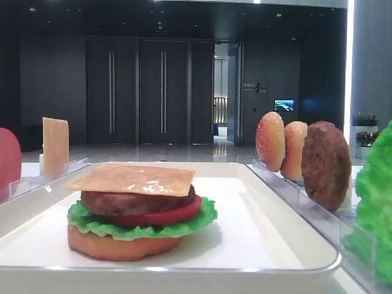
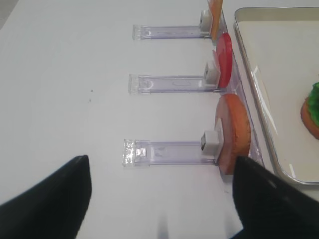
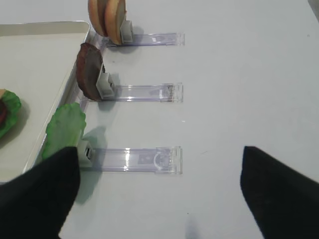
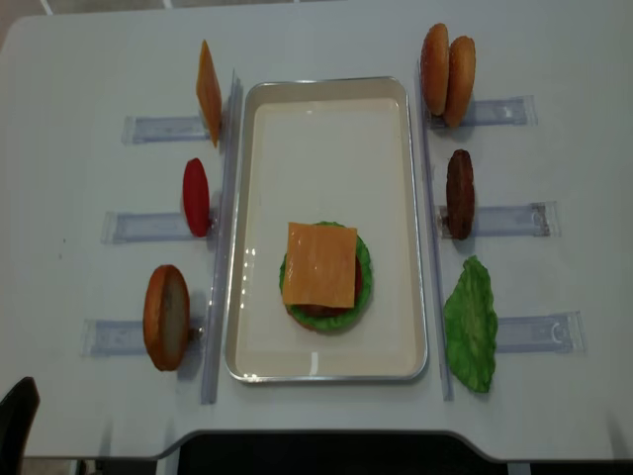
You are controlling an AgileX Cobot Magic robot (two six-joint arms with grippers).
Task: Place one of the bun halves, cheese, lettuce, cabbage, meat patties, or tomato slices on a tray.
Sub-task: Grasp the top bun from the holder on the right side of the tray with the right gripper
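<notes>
Realsense view gives you the whole layout: the white tray (image 4: 326,99) sits mid-tabletop (image 4: 316,35), and on it a stack is built, bottom bun, lettuce (image 1: 142,228), tomato slice (image 1: 160,215), meat patty (image 1: 136,201), with a cheese slice (image 4: 319,263) on top. No top bun on it yet. To the tray's right, your two bun halves (image 4: 447,67) stand on edge in the far clear rack (image 4: 495,111), a spare patty (image 4: 460,193) in the middle rack, a lettuce leaf (image 4: 471,325) in the near one. On the left: cheese (image 4: 209,92) far, tomato (image 4: 196,196) middle, another bun (image 4: 166,317) near.

Your right end effector (image 3: 159,191) hangs above the tabletop by the near rack, jaws spread as wide as they go, gripping nothing. Your left end effector (image 2: 162,196) hovers by the near left rack, jaws wide apart too, also empty.
</notes>
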